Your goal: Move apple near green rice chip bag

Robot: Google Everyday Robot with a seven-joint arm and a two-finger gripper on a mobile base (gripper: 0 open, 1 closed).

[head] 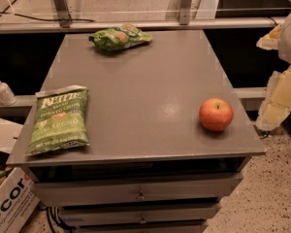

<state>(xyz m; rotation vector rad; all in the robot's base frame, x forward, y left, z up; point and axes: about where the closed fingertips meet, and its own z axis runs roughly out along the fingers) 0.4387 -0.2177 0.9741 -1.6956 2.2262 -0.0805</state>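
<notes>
Box: on the floor, below and far left of the apple; plainly storage, no part of the job.
Drawers: under the table top, straight below the apple; three fronts show, all closed.
Apple: rests on the table by its front right corner, nothing touching it; I judge the move not yet begun.
Big bag: lies flat, well left of the apple by the table's left front edge; likely a decoy.
Gripper: off the table's right edge, just right of the apple and apart from it, holding nothing; it is spread wide open. It seems placed there for a short reach to the apple.
Bottle: a pump bottle far left of the apple, on a ledge off the table.
Rice chip bag: puffy, at the far edge, well apart from the apple, behind it and to its left; it marks the goal.
Count: one apple, two bags, one gripper, one bottle, one box.
</notes>
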